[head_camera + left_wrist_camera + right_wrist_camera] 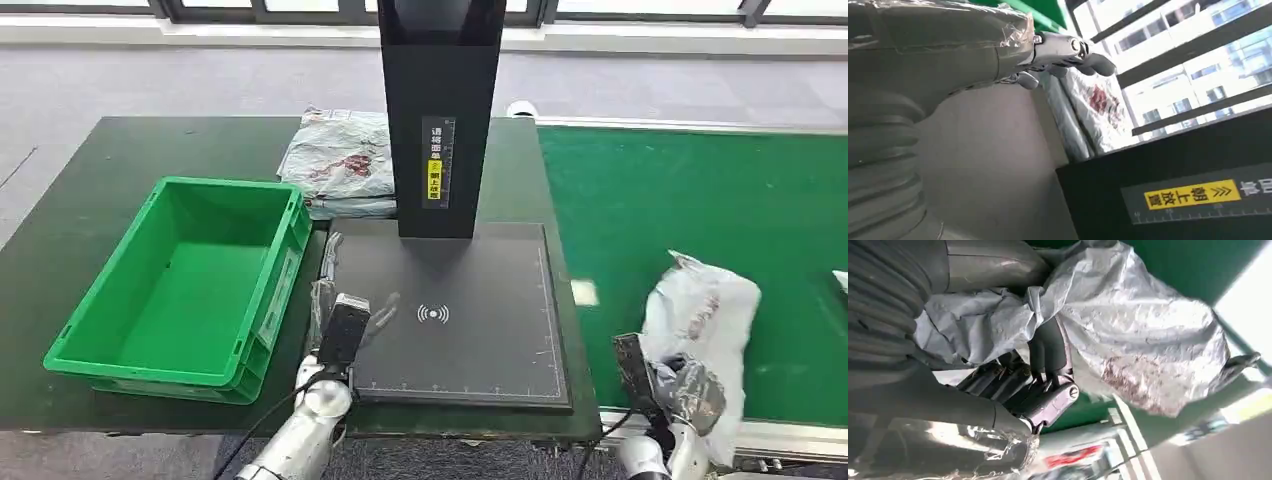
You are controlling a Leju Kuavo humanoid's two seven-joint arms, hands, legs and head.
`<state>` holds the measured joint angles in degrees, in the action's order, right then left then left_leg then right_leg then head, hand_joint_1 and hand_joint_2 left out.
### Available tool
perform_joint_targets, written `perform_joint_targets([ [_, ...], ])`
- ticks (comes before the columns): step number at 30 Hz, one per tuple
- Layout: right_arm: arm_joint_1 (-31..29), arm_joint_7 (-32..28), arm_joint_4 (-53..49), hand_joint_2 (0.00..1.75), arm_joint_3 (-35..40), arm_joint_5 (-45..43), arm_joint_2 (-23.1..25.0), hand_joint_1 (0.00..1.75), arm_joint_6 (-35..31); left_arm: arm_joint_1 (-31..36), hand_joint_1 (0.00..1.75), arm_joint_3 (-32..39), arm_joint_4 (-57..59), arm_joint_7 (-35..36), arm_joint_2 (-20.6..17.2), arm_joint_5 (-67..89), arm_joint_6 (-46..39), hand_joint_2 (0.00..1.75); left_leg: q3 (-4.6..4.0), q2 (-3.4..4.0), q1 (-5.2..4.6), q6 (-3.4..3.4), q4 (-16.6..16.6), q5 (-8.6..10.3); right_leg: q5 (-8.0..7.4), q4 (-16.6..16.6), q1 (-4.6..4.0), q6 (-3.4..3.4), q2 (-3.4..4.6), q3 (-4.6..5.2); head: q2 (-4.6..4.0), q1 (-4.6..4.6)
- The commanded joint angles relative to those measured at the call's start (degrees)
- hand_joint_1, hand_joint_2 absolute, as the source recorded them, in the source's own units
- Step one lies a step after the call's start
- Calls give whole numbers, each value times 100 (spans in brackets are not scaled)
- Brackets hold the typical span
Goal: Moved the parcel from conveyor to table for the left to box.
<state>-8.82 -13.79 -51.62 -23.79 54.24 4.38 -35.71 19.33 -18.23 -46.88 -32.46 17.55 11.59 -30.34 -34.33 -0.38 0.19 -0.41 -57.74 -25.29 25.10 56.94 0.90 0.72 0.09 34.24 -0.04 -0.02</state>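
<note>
The parcel [702,330], a crumpled grey plastic bag with a reddish print, is seen on the green conveyor [700,200], near its front edge. The right hand [678,385] is placed at the near end of the bag. In the right wrist view the dark fingers [1048,352] are curled into the wrinkled plastic of the parcel [1148,340] and a fold of it is pinched between them and the thumb, so the bag is held. It cannot be told whether the parcel is lifted or lies on the belt.

The left hand [350,320] is held over the front left corner of the black scanner plate [470,320], between the plate and the green box [190,285]. In the left wrist view its fingers [1088,57] are stretched forward and slightly apart, with nothing between them; probably the hand does not touch the plate, but this is poorly seen.

The box is standing on the dark table [80,210], left of the plate. A black post [438,110] with a yellow label is raised from the back of the plate. Behind the box, beside the post, flat wrapped parcels [340,160] are stacked on the table.
</note>
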Motion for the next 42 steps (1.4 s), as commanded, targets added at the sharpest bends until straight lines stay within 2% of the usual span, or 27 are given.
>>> perform_joint_targets([
  [1, 1308, -72, -3504, 175, 4248, -765, 534, 175, 893, 118, 0, 441, 44, -206, -118, -22, 45, 175, 5, 31, 5, -12, 0, -11, 8, 11, -6, -16, 28, 11, 0, 0],
  [5, 1335, -211, -3173, 175, 5241, -902, 168, 175, 1064, 217, 0, 353, 173, -418, -148, -219, 9, 175, 8, 30, 13, -21, 2, -13, 18, 12, -13, -29, 28, 11, 0, 0],
  [6, 1325, -283, -3138, 175, 5309, -951, 116, 175, 1067, 219, 0, 339, 172, -435, -163, -240, 14, 175, 15, 26, 15, -24, 6, -16, 21, 7, -15, -31, 23, 4, 0, 0],
  [8, 1240, -135, -2909, 175, 5509, -941, -24, 175, 1505, 234, 0, 294, 176, -477, -200, -272, 4, 175, 19, 17, 17, -24, 8, -17, 25, 3, -18, -33, 13, -4, 0, 0],
  [12, 1202, -222, -2802, 175, 5512, -1078, -37, 175, 1600, 246, 0, 283, 168, -479, -211, -285, 36, 175, 13, 19, 16, -26, 8, -18, 26, 1, -15, -30, 16, 0, 0, 2],
  [14, 1114, -42, -2598, 175, 5588, -1004, -96, 175, 1977, 270, 0, 271, 171, -485, -220, -305, 47, 175, 10, 7, 14, -26, 10, -14, 26, -1, -12, -28, 5, -1, 0, 2],
  [15, 1049, 220, -2330, 175, 5611, -961, -93, 175, 2383, 311, 0, 251, 189, -472, -228, -319, 98, 175, 4, 7, 14, -26, 7, -14, 24, 2, -12, -28, 5, 6, 0, 2],
  [16, 979, 401, -2112, 175, 5676, -803, -109, 101, 2614, 346, 0, 235, 216, -457, -225, -319, 123, 175, 15, 12, 16, -25, 13, -15, 23, -6, -14, -29, 8, -6, 0, 2],
  [17, 914, 578, -1854, 175, 5698, -684, -91, 0, 2720, 381, 0, 221, 251, -446, -216, -319, 142, 175, 12, 14, 14, -25, 11, -15, 22, -4, -13, -28, 12, -2, 0, 0],
  [21, 704, 958, -1120, 175, 5637, -322, 76, 0, 2617, 447, 0, 244, 304, -386, -157, -344, 120, 175, 23, 15, 16, -27, 21, -12, 18, -15, -16, -30, 12, -13, -2, 0],
  [23, 716, 994, -1215, 175, 5466, -222, 132, 0, 2256, 378, 0, 329, 176, -458, -139, -416, 33, 175, 14, 11, 15, -26, 13, -14, 21, -6, -14, -28, 8, -5, 0, 2],
  [27, 798, 909, -1663, 175, 5183, -209, 187, 0, 1954, 221, 0, 378, -73, -500, -166, -465, -57, 175, 6, 9, 13, -26, 8, -15, 23, 1, -12, -27, 7, 4, 0, 2],
  [31, 964, -56, -2265, 175, 4606, -936, 406, 0, 1023, 124, 0, 481, -220, -647, -112, -470, -326, 175, 13, 14, 12, -25, 11, -18, 25, -1, -11, -28, 10, -1, 0, 0],
  [32, 957, -448, -2391, 175, 4392, -1446, 467, 0, 991, 149, 0, 487, -176, -676, -85, -496, -329, 175, 8, 12, 10, -25, 7, -18, 25, 3, -9, -27, 10, 4, 0, 2],
  [34, 966, -577, -2511, 175, 4226, -1772, 497, 0, 1047, 179, 0, 480, -131, -664, -70, -526, -283, 175, 7, 10, 9, -25, 6, -18, 27, 6, -9, -28, 7, 4, 0, 2],
  [35, 996, -955, -2584, 175, 4087, -2017, 558, 0, 881, 201, 0, 506, -77, -750, -42, -452, -471, 175, -3, 5, 7, -25, 4, -13, 24, 8, -6, -26, 4, 14, 0, 2],
  [37, 1020, -1145, -2659, 175, 3992, -2344, 605, 0, 899, 227, 0, 486, -24, -749, -32, -469, -436, 175, 7, 1, 10, -25, 7, -15, 26, 3, -10, -28, -1, 3, 0, 0],
  [40, 1023, -1880, -2579, 175, 3691, -3466, 672, 0, 864, 370, 0, 215, 350, -674, -62, -506, 70, 175, -2, -3, 9, -25, 4, -12, 25, 6, -8, -26, -3, 11, 0, 2],
  [42, 982, -2107, -2469, 175, 3595, -3888, 661, 0, 936, 402, 0, 108, 488, -623, -70, -551, 370, 175, 6, -6, 9, -25, 8, -12, 26, 2, -9, -26, -8, 3, 0, 0],
])
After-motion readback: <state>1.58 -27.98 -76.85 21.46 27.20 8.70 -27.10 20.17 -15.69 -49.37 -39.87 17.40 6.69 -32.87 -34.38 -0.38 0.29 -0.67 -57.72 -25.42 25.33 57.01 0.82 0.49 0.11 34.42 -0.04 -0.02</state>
